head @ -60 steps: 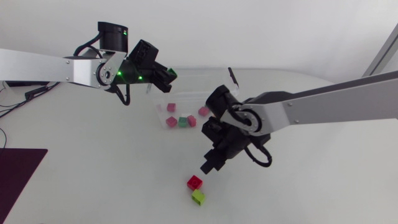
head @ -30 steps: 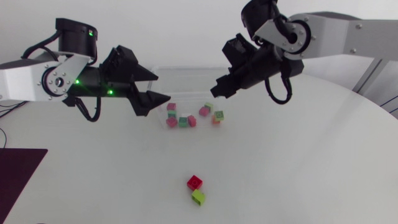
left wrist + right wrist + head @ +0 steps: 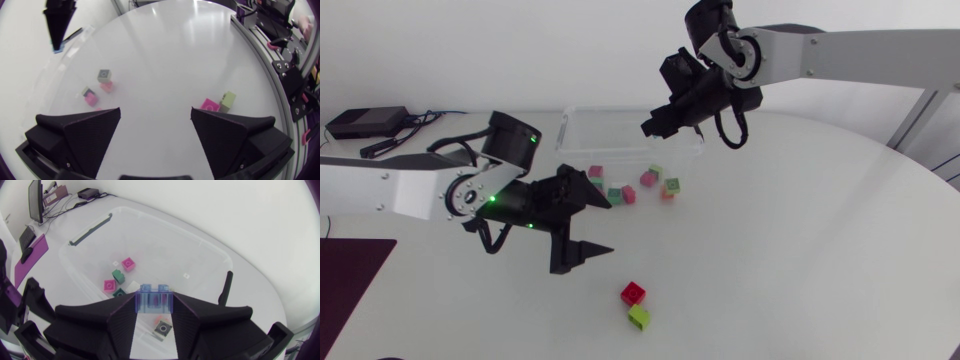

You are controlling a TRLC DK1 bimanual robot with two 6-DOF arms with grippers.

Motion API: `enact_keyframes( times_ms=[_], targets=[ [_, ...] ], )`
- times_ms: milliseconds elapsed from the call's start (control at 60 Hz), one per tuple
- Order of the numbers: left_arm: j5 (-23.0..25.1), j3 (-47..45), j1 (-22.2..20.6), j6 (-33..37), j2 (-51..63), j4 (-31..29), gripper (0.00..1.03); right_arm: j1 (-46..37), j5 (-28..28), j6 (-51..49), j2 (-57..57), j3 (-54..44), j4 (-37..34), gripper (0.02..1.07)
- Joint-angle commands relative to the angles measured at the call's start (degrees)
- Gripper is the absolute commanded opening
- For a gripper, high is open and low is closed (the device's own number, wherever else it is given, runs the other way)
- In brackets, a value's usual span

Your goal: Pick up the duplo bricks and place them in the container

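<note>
my right gripper (image 3: pixel 651 126) is clamped tight on a blue brick (image 3: pixel 154 299), one finger each side, hanging above the clear container (image 3: pixel 578 140). a bunch of pink and green bricks (image 3: pixel 616 194) already lie inside it. my left gripper (image 3: pixel 592 222) is spread wide with nothing in it, low over the table (image 3: pixel 800 260) just in front of the container. the red brick (image 3: pixel 633 292) and lime brick (image 3: pixel 639 317) sit touching each other on the table, just ahead of that gripper
</note>
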Motion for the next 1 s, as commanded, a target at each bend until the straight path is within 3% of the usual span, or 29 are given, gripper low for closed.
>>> enact_keyframes(
  times_ms=[0,50,133,167,317,717,900,983],
  targets=[
    [0.71,-2.26,-1.79,4.93,2.72,-0.92,0.98,-0.84,-0.57,0.38,3.42,3.65,1.05,0.42],
    [0.71,-2.35,-2.4,6.51,3.78,-1.0,0.98,-1.28,-0.66,0.38,4.92,4.97,1.05,0.52],
    [0.71,-2.52,-3.11,9.59,4.92,-1.8,0.98,-1.55,-0.57,0.55,7.38,7.52,1.05,0.92],
    [0.71,-2.52,-3.37,10.82,5.1,-2.32,0.98,-1.55,-0.57,0.64,7.82,8.22,0.97,1.01],
    [0.71,-1.82,-4.78,13.9,6.5,-3.64,0.98,-1.28,-0.66,1.08,4.74,5.85,1.93,1.02],
    [-0.96,4.95,-9.52,17.41,14.94,-6.98,0.96,0.39,-3.21,1.78,-18.9,-21.57,6.59,1.02],
    [-1.13,8.73,-10.05,18.55,16.7,-11.73,0.93,0.39,-4.79,1.61,-25.41,-29.13,6.59,1.02],
    [-1.93,10.22,-10.49,19.7,17.67,-15.07,0.86,0.39,-5.58,1.61,-27.34,-31.24,6.59,1.02]
  ],
)
